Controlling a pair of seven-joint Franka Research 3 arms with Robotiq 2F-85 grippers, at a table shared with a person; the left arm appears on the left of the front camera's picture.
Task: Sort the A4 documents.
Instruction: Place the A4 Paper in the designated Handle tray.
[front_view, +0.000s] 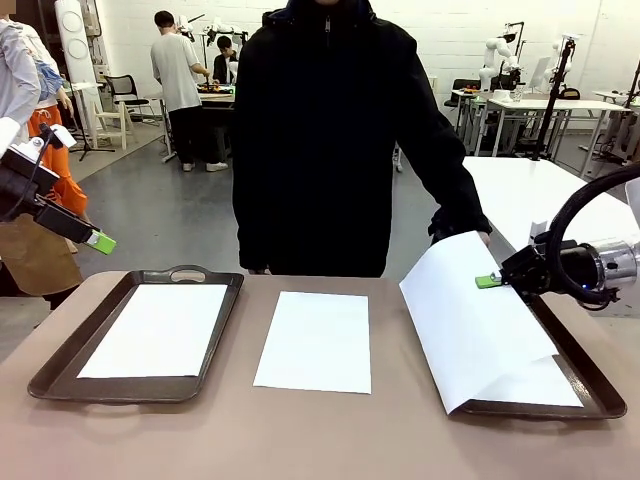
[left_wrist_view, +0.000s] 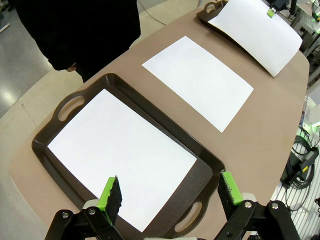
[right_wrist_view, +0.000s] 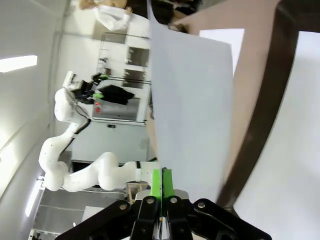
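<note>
1. A4 documents (front_view: 315, 340): four counted, all on one brown table (front_view: 320, 440), whose near strip is bare.
2. Two dark trays: the left tray (front_view: 85, 340) and the right tray (front_view: 592, 385), with open table between them.
3. The left sheet (front_view: 155, 330) lies flat in the left tray. The middle sheet (front_view: 315, 375) lies on bare table, clear of both trays. The lower sheet (front_view: 545, 385) lies in the right tray. The raised sheet (front_view: 470, 320) tilts above it, overhanging that tray's left rim.
4. The right gripper (front_view: 490, 281) is clamped on the raised sheet's right edge. The left gripper (left_wrist_view: 170, 187) hangs over the left tray, fingers apart and holding nothing.
</note>
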